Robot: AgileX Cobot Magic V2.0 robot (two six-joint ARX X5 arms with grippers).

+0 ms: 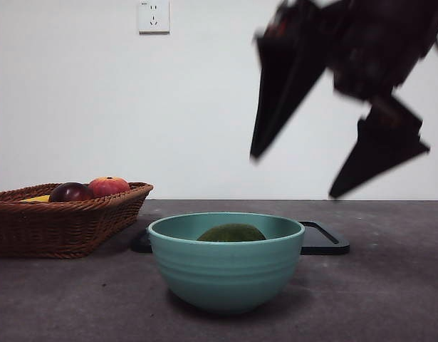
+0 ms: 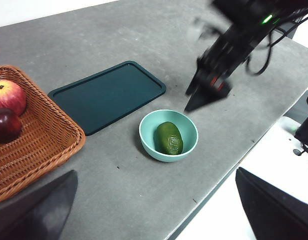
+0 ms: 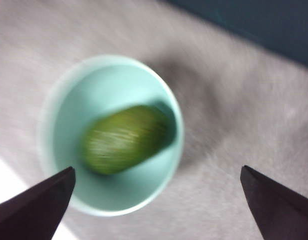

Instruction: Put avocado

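At the left of the front view stands a brown woven wicker basket holding a dark maroon round fruit and a red-orange round fruit, with a sliver of something yellow beside them. Just right of the basket, a flat dark teal rectangular tray lies on the grey table, mostly hidden behind a teal ceramic bowl that sits nearer the camera. The small dull dark-green avocado lies on its side inside this bowl, its top just showing above the rim.

Above and to the right of the bowl hangs the right gripper, blurred, its two black jaws spread wide apart and holding nothing; its wrist view looks down onto the avocado in the bowl. The left gripper is high over the table's near edge, jaws likewise wide apart and empty, well away from the bowl.
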